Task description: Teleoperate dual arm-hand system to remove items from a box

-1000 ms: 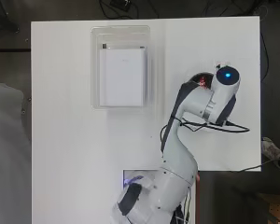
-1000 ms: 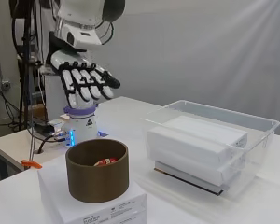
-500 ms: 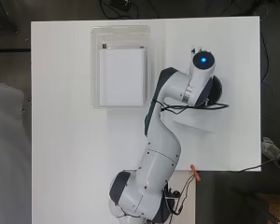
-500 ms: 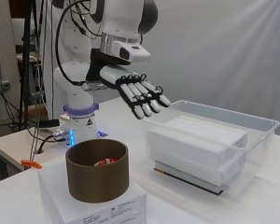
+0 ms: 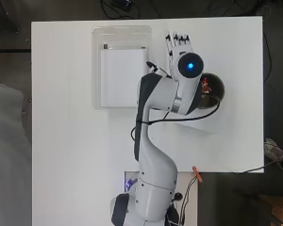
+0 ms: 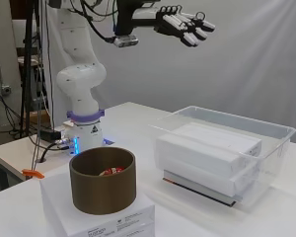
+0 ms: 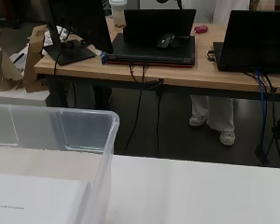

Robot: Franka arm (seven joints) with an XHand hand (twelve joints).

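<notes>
A clear plastic box [image 5: 97, 66] [image 6: 274, 139] [image 7: 102, 140] stands on the white table with flat white packages [image 5: 121, 75] [image 6: 207, 153] [image 7: 32, 200] stacked inside it. My hand [image 5: 178, 44] [image 6: 185, 25] hovers high above the table, just right of the box in the overhead view, with its fingers stretched out straight and nothing in it. The wrist view looks over the box's corner to the room beyond.
A brown round tub [image 6: 102, 178] [image 5: 212, 87] with something red inside rests on a flat white carton [image 6: 96, 213] near the table's front in the side view. The arm's base [image 6: 84, 129] stands at the left.
The arm has swung up and toward the box. The hand rose from near the brown tub to high beside the box, its fingers staying straight.
</notes>
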